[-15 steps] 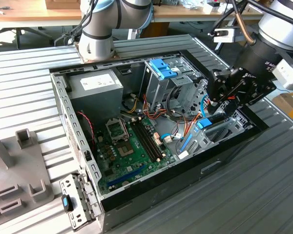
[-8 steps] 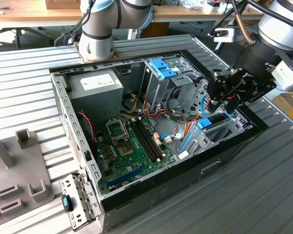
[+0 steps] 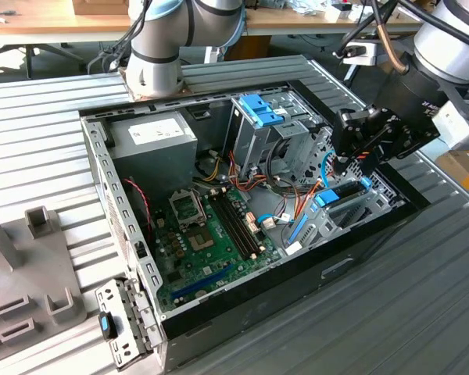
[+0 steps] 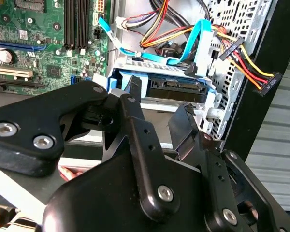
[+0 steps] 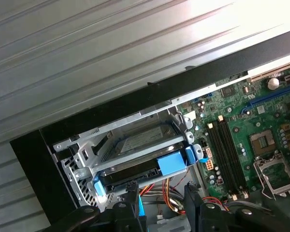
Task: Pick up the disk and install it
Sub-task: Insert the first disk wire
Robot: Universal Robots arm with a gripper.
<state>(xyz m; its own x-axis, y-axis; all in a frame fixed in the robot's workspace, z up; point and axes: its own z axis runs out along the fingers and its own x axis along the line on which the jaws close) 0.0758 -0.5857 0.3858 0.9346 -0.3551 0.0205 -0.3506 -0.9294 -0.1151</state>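
One grey robot arm (image 3: pixel 156 58), carrying one black pincer (image 4: pixel 159 99) of two fingers (image 4: pixel 135 104): partly open, gripping nothing, hanging just in front of one silver perforated drive cage (image 5: pixel 77 164). One open black computer case (image 3: pixel 359 258), lying on one ribbed grey metal counter (image 3: pixel 55 133). Inside the case: one green motherboard (image 3: pixel 211 250), one grey box-shaped power supply (image 3: pixel 152 134), one tall grey metal cage topped by a wide light-blue ribbed plastic latch (image 3: pixel 259 109), one bundle of red, yellow and orange wires (image 4: pixel 244 57), and the drive cage, set in the case's corner on the exterior view's right. Inside that drive cage: one disk (image 4: pixel 176 89), standing on edge in its slot, apart from the fingers and facing the gap between them. Flat, black and rectangular, framed by a bright blue plastic carrier, with blue showing at both ends of its dark edge in both wrist views. Out on the counter, just beside the case: one grey perforated metal bracket with a small blue clip (image 3: pixel 121 324). Further toward the exterior view's left: one grey plastic fixture (image 3: pixel 31 258) with upright posts.
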